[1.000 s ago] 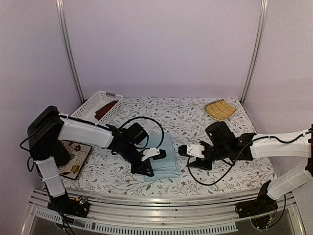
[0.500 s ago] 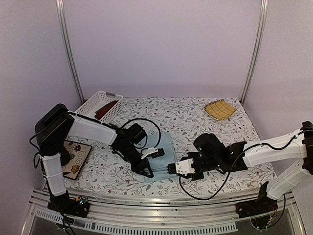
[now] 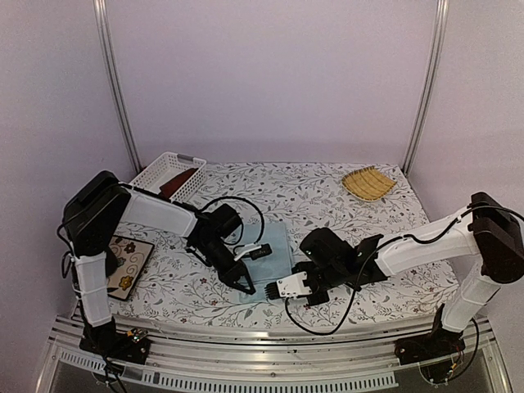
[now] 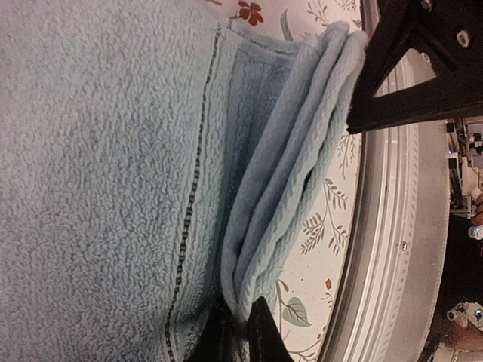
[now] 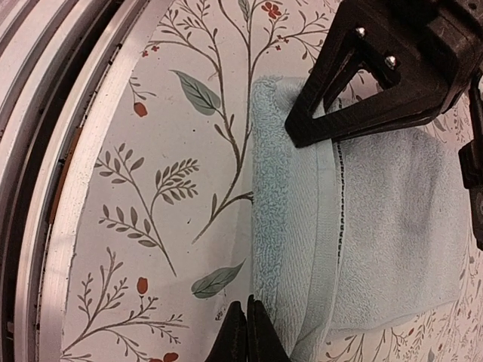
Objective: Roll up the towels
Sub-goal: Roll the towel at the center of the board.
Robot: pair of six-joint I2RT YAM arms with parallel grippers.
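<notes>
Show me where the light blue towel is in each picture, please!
Top view: the light blue towel sits in the middle of the picture, a bit below centre.
Left wrist view: it fills the left and middle, with its folded edge toward the right.
Right wrist view: it takes up the right half.
Shared landmark: the silver rail, along the bottom in the top view, on the right in the left wrist view, on the left in the right wrist view.

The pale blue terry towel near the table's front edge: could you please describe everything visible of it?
The pale blue terry towel is soft looped cloth with a flat woven band and a dark stitch line near its hem. It lies folded in layers on the floral tablecloth, its near hem bunched. The left gripper and right gripper are both shut on that hem, at opposite ends.
</notes>
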